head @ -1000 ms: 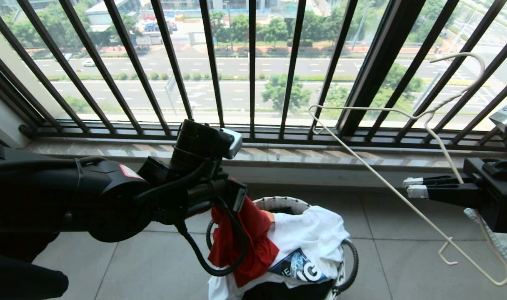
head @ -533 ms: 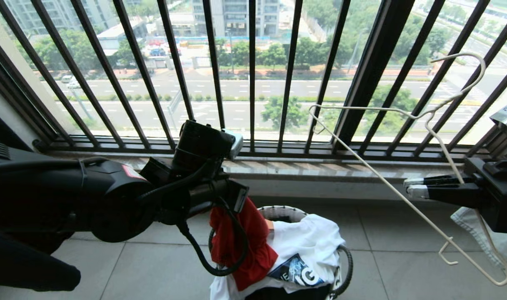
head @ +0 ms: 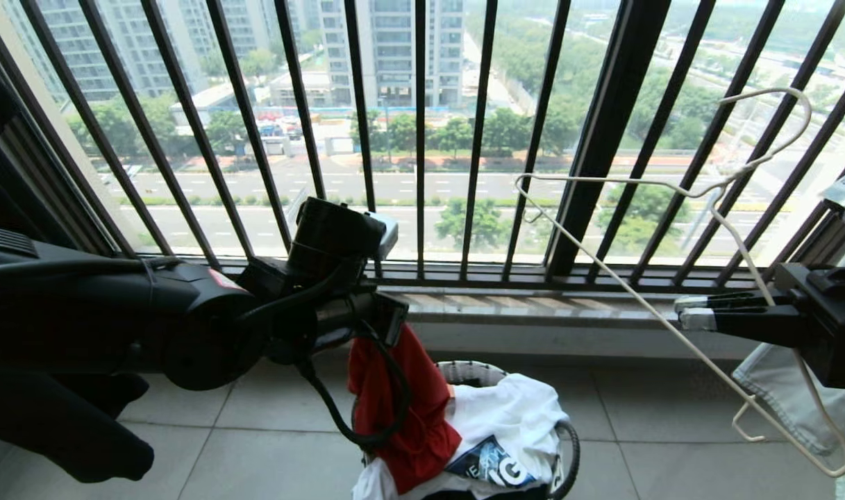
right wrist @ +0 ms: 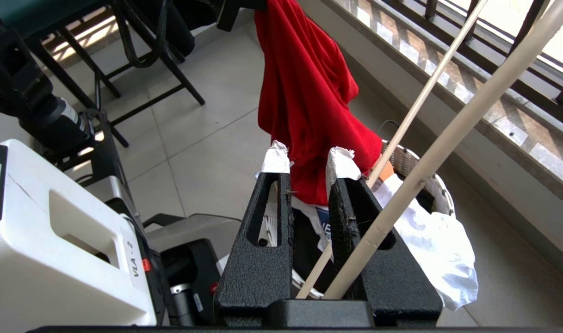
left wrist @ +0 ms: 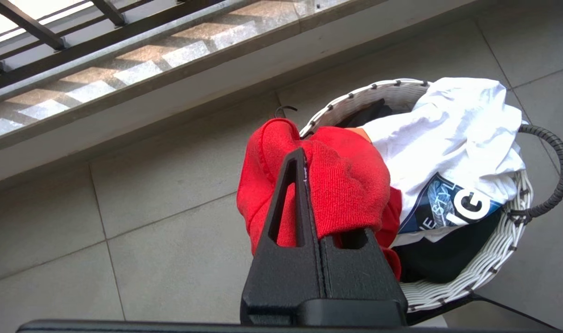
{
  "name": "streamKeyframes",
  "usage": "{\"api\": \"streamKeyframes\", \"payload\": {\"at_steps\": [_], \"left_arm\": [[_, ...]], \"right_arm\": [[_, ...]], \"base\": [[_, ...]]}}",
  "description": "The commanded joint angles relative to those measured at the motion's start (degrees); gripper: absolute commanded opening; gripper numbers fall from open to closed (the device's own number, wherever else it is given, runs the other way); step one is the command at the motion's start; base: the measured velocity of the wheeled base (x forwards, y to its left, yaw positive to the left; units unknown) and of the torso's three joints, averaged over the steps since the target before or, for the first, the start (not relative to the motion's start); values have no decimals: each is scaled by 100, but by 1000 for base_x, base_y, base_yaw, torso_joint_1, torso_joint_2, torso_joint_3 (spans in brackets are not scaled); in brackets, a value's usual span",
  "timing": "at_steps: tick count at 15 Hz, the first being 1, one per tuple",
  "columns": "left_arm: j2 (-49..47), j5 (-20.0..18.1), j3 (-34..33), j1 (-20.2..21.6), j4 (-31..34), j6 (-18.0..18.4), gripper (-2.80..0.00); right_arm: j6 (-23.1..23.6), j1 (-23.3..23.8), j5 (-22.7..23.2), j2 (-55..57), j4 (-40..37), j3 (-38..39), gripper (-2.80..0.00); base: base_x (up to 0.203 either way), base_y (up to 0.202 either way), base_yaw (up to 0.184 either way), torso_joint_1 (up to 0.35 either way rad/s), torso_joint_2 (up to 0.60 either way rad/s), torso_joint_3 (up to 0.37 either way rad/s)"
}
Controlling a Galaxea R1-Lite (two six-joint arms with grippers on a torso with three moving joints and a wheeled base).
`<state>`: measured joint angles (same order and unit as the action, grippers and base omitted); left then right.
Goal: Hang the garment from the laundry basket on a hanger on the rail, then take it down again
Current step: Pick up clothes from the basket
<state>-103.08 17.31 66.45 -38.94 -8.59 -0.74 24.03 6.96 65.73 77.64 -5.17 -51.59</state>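
1. Left side first: the left gripper (left wrist: 304, 185) has its fingers pressed tight together on a thin fold of the red garment (head: 401, 410), which hangs from it just above the laundry basket (left wrist: 485, 273), its lower end reaching down to the pile inside.

2. Risk here: it's a small pinch on a thin layer. If the cloth slides out under its own weight, the shirt drops back into the basket or onto the floor (head: 255, 444).

3. Middle: the white cloth (head: 512, 417) and something black sit under the red shirt in the basket. The printed panel seems to belong to the white piece, so a tangle could drag it out too, or tip the light basket.

4. Right side: the right gripper (head: 689, 311) holds the pale wire hanger (head: 623, 278) with its fingers closed on the thin wire, hook up toward the black window bars (head: 422, 139). The wire is thin and long; it could swivel in the grip, or its hook could snag a bar.

5. Against the earlier views: the whole picture has slid downward, more buildings showing, the basket lower in frame. That's the camera rising; garment, hanger and both grips look unchanged.
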Motion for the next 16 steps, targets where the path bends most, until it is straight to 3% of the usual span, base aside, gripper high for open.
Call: {"api": "streamKeyframes", "payload": {"at_steps": [1,13,14,16], "left_arm": [[-28,10,17,35,-11,-5,-280],[-148,-18,3,106,-24,-13,-280],[-178,-24,-96,106,-128,-7,-280],[-314,-27,-204,108,-964,-1,-280]], "right_arm": [[14,-2,36,14,-2,0,-280],[14,-1,36,43,1,17,-280],[14,-2,38,86,7,16,-280],[14,-10,37,128,6,26,-280]], "base": [[0,0,0,5,2,200],[0,0,0,3,2,188],[0,0,0,-1,1,46],[0,0,0,2,1,14]]}}
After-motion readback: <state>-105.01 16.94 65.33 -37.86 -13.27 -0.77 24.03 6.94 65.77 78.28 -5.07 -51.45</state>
